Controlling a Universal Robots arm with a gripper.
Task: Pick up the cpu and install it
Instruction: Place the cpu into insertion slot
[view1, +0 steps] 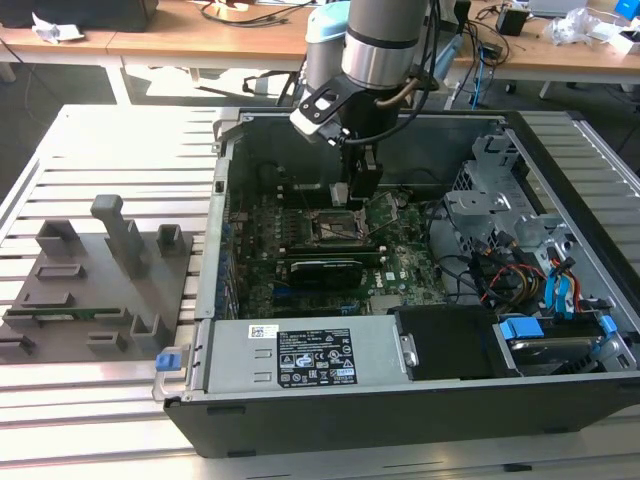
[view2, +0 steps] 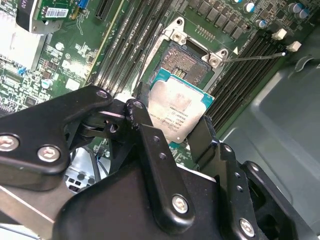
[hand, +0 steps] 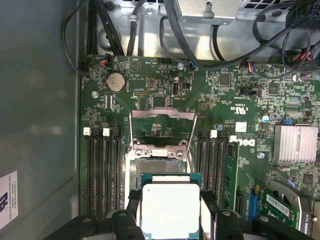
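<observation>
Pincer (view1: 352, 188) is hanging inside the open computer case (view1: 400, 415) in the exterior view, just above the socket (view1: 335, 228). In the second wrist view, its black fingers (view2: 145, 125) are gripping the cpu (view2: 180, 112) by two opposite edges, just short of the socket (view2: 185, 62). In the first wrist view, the cpu (hand: 170, 210) is overlapping the socket's near edge, and the metal latch frame (hand: 162, 114) is standing open beyond the socket.

cpu (hand: 170, 207) | square chip, pale silvery top, thin teal-green rim | gripped on two opposite edges by the tool (view2: 175, 117) | metal top faces the cameras in both wrist views | held clear over the open socket (hand: 159, 167), not seated
</observation>
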